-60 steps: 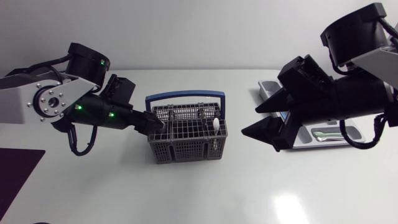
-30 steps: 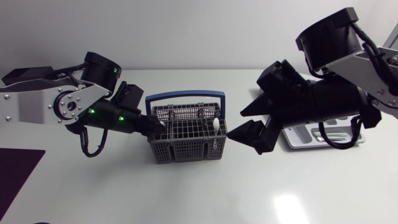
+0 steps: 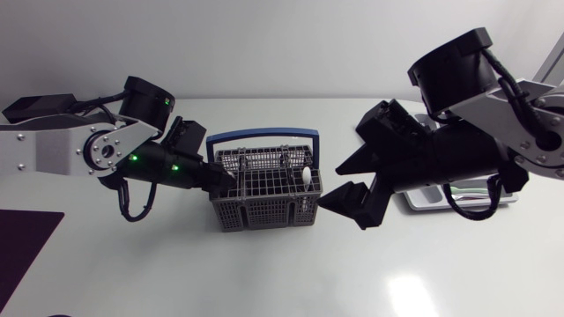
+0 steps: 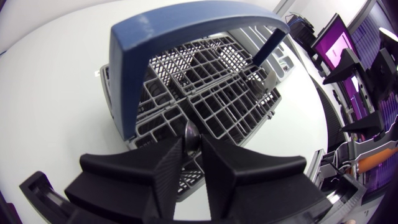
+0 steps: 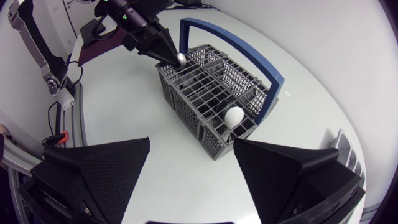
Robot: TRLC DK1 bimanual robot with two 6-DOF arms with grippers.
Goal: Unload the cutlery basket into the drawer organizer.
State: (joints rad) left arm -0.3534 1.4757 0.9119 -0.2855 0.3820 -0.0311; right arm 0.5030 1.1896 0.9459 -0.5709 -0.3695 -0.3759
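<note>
At the basket (image 3: 264, 214) corner, left jaws pinch a utensil (image 4: 190, 130), mostly hidden inside; right jaws gape empty.

My right gripper (image 5: 192, 142) has its fingers spread wide, with the grey cutlery basket (image 5: 208, 93) just ahead. A white spoon (image 5: 234, 116) stands in the basket's nearest corner compartment. At its far corner my left gripper (image 5: 176, 58) pinches a metal utensil (image 5: 181, 60) by its rounded end.

The grey lattice basket (image 3: 264, 204) has a blue handle (image 3: 261, 136), a white spoon (image 3: 305, 177), a silver utensil (image 4: 191, 130).
</note>
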